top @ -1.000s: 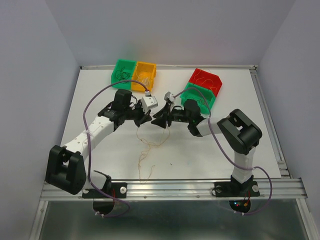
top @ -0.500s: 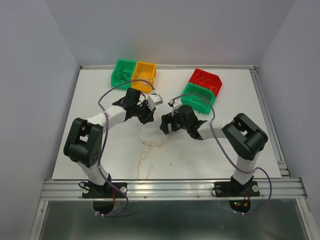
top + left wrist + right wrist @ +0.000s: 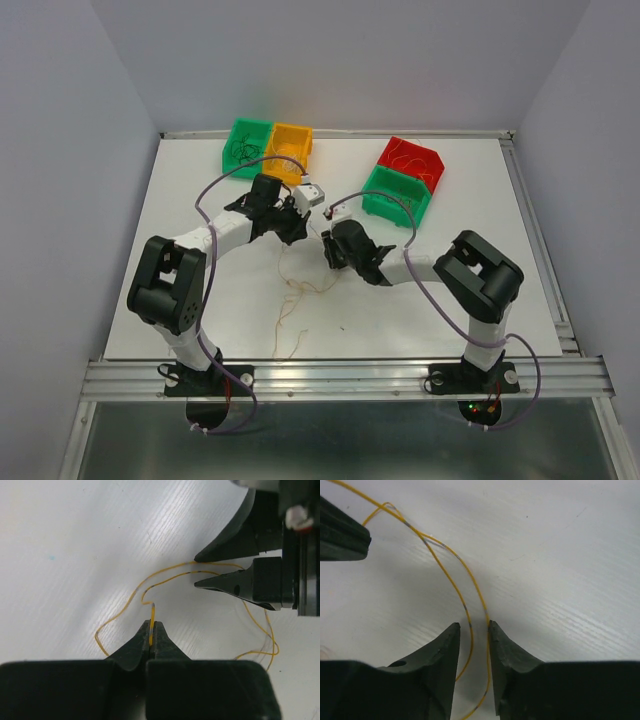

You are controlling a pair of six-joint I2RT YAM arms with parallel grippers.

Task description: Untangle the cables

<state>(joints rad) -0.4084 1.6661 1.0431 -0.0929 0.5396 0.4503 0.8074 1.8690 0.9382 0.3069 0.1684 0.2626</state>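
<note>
As left end effector (image 3: pixel 151 626) pinches cable (image 3: pixel 152 613), right end effector (image 3: pixel 473 625) gapes.

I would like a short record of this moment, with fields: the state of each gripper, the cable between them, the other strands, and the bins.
left gripper: shut on the yellow cable
right gripper: open; yellow strands run through the gap, not pinched
loose strands: lying on the table, nearer the arm bases
bins, far left: green bin, orange bin
bins, far right: red bin, second green bin
</note>
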